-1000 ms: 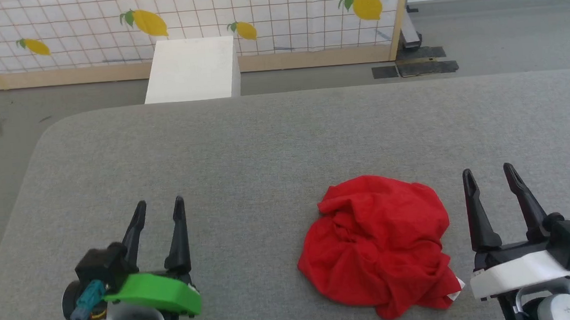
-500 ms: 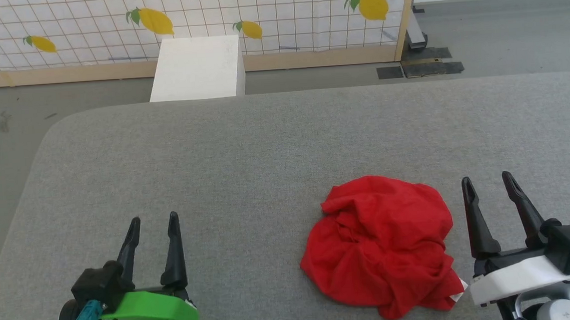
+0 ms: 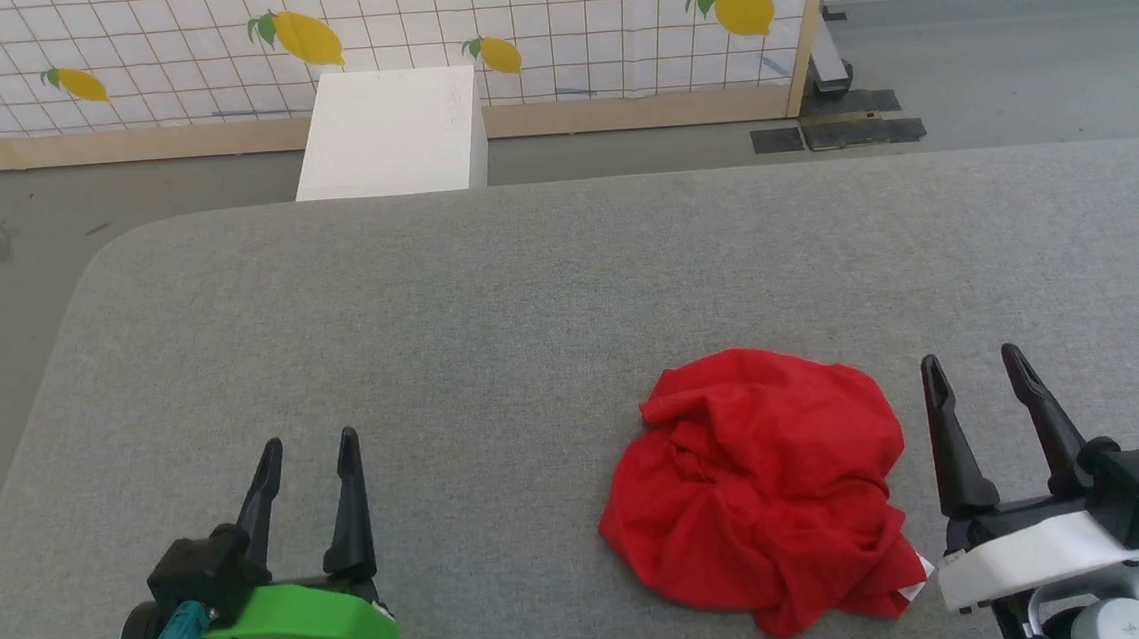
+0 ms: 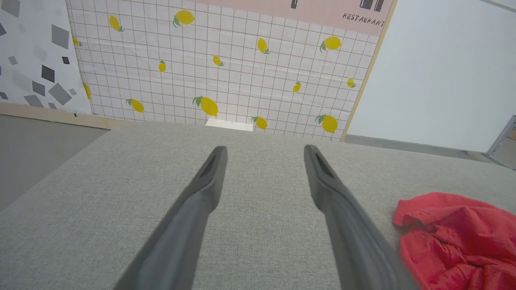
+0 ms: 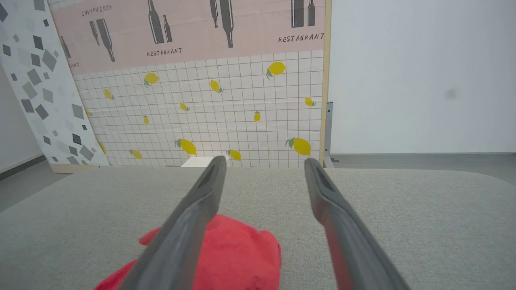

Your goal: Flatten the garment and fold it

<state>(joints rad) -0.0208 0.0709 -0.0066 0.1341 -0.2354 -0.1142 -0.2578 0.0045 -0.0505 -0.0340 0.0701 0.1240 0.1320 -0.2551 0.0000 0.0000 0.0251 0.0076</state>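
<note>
Crumpled bright red fabric garment [image 3: 757,487] lower right on grey padded table [image 3: 528,292]; left gripper [image 3: 308,456] and right gripper [image 3: 974,376] spread wide, both empty.

Head camera looks down over left gripper [image 3: 309,438] and right gripper [image 3: 970,355]; wrist cameras look low along them, sharing the garment [image 3: 757,487] between.
</note>
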